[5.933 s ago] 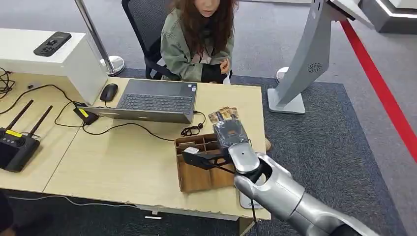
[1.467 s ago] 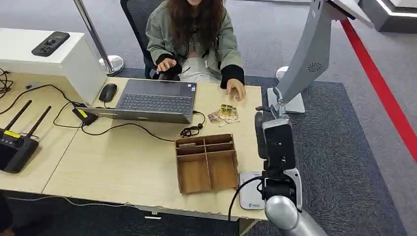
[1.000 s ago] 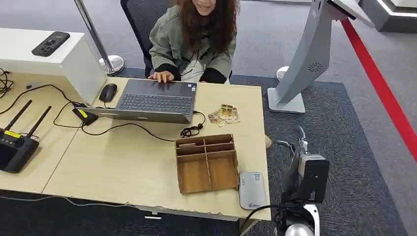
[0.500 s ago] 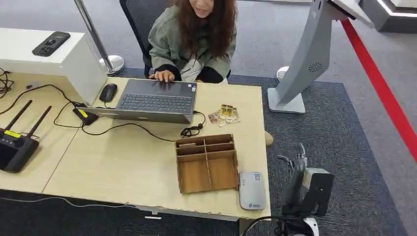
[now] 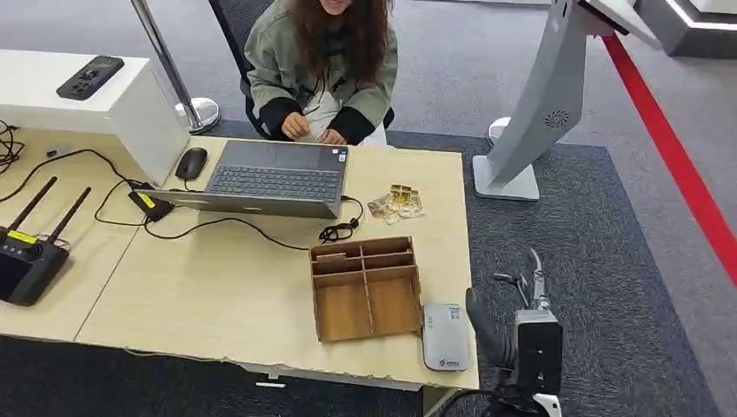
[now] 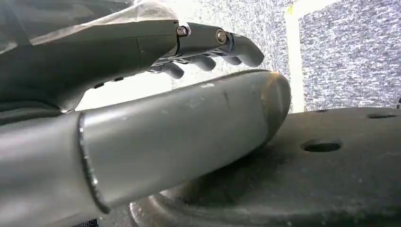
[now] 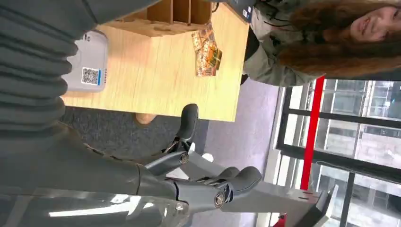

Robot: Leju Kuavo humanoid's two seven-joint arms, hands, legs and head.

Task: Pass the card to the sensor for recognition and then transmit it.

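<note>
A small pile of cards lies on the wooden table, beyond the wooden divided box. The grey-white sensor lies flat at the table's near right corner. My right hand hangs off the table's right edge over the carpet, just right of the sensor, with its fingers apart and nothing in them. My left hand shows in the left wrist view with fingers stretched out, holding nothing.
A person sits behind the laptop at the table's far side. A grey kiosk stand rises on the carpet to the right. A mouse, cables and a remote controller lie on the left.
My right hand went from above the box up and sideways past the table's right edge and has now turned a lot. The person drew back and shifted left.
</note>
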